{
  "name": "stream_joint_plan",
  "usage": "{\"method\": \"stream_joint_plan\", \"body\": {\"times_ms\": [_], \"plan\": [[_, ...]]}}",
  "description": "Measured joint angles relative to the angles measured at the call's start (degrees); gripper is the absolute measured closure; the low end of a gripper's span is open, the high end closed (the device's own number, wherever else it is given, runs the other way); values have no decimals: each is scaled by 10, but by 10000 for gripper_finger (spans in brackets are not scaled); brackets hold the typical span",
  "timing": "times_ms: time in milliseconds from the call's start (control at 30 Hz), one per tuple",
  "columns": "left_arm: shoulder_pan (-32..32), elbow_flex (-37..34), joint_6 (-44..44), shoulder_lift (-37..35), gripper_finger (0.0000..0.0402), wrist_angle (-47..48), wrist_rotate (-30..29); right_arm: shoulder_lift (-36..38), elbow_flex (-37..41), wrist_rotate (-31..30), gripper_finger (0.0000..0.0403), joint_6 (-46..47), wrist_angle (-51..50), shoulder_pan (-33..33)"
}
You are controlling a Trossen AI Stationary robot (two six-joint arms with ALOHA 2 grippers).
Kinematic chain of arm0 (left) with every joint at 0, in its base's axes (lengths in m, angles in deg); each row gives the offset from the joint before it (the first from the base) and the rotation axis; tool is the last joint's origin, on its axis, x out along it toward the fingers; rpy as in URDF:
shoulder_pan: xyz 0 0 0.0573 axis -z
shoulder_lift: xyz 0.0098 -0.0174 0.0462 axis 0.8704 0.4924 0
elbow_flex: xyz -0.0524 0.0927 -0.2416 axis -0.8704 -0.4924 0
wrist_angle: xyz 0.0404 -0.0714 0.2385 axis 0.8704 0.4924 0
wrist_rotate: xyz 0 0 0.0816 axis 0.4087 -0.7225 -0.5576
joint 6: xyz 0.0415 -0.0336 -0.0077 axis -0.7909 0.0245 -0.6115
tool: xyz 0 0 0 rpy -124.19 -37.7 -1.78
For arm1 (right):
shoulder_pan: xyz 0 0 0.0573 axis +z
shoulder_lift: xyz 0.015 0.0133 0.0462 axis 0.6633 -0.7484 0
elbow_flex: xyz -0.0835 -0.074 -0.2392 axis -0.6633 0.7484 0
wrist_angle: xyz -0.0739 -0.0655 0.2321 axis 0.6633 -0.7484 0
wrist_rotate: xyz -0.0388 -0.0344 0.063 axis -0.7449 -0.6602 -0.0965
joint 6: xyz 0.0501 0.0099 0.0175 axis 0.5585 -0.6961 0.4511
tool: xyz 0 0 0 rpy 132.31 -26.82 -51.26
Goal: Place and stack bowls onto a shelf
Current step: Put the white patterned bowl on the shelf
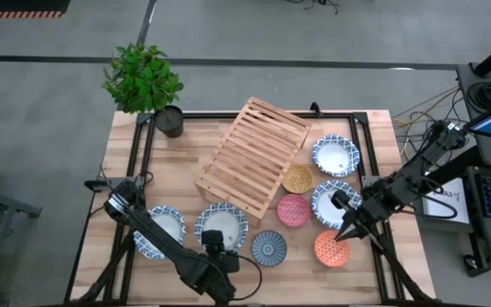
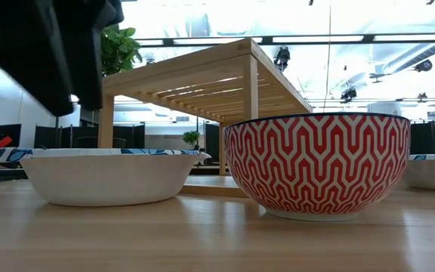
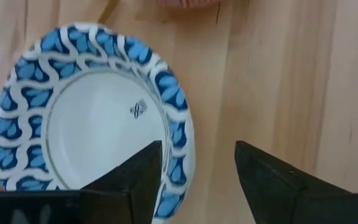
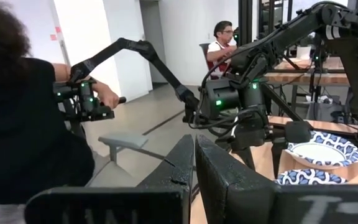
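Note:
The slatted wooden shelf (image 1: pixel 252 158) stands on its legs at the table's middle. Four white blue-rimmed bowls sit on the table (image 1: pixel 162 228) (image 1: pixel 222 226) (image 1: pixel 335 155) (image 1: pixel 331 203). The mustard (image 1: pixel 297 179), pink-red (image 1: pixel 293 210), teal (image 1: pixel 268 247) and orange (image 1: pixel 332 248) bowls rest between them. My left gripper (image 3: pixel 197 149) is open above the near middle white bowl (image 3: pixel 92 118). One finger is over the bowl's inside and one beyond its rim (image 3: pixel 182 140). My right gripper (image 1: pixel 345 228) hovers shut over the orange bowl's far edge, pointing toward the table's left.
A potted plant (image 1: pixel 147 81) stands at the far left corner. In the low view the teal bowl (image 2: pixel 317 162) and a white bowl (image 2: pixel 108 175) sit in front of the shelf (image 2: pixel 202 75). People (image 4: pixel 17 112) show beyond the table. Bare wood lies along the near edge.

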Motion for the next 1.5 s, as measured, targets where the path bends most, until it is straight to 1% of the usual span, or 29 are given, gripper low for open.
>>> {"method": "stream_joint_plan", "body": {"times_ms": [133,267,500,567,700,833,900,1067,1200,1333,1400,1500], "plan": [[0,0,3,1,221,-21,-14,0,1,0,394,-1,-1,0],[0,0,16,1,221,-24,-14,0,1,0,394,-1,-1,0],[0,0,8,1,221,-22,-9,-1,1,-1,394,7,-1,0],[4,2,-7,1,221,-13,-4,-14,1,-20,394,8,1,0],[21,5,-33,0,222,2,-4,-58,-11,-95,394,16,-8,-2],[49,5,-28,-5,222,32,-31,-120,-62,-104,394,23,-26,-2],[63,5,-24,-16,222,48,-65,-161,-95,-110,394,31,-41,-1],[84,4,-22,-57,226,84,-169,-275,-193,-167,394,25,-101,-3],[90,3,-61,-98,243,84,-266,-357,-290,-180,394,42,-168,-13],[111,-9,-91,-136,264,82,-389,-435,-391,-180,394,61,-249,-27],[126,-24,-95,-150,273,81,-467,-472,-440,-180,394,65,-288,-33],[146,-66,-69,-170,285,82,-583,-524,-507,-180,394,68,-340,-42]]}}
